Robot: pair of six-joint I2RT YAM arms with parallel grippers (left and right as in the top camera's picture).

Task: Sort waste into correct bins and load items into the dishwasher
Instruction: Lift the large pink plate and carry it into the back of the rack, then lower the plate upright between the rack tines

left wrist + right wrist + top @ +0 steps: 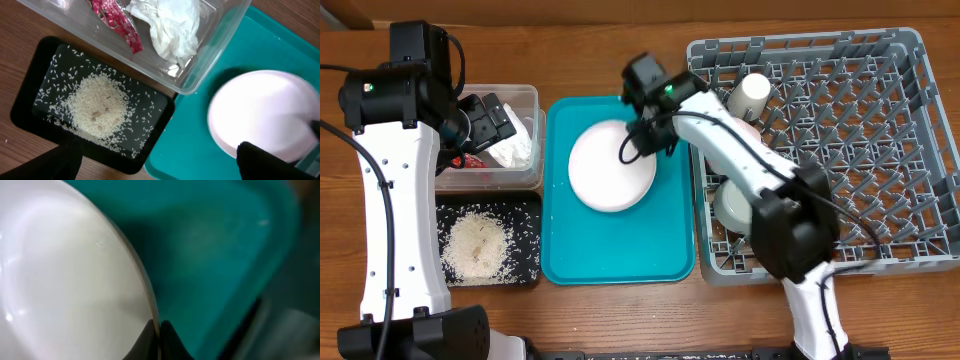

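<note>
Pinching rim of pale pink round plate at 2 o'clock: your right pincer; left pincer spread wide above clear rectangular plastic tub.

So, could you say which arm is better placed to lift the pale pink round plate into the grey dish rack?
Right. The right gripper is shut on the plate at its rim, beside the dish rack; the left gripper hangs open over the clear tub, across the teal tray.
</note>
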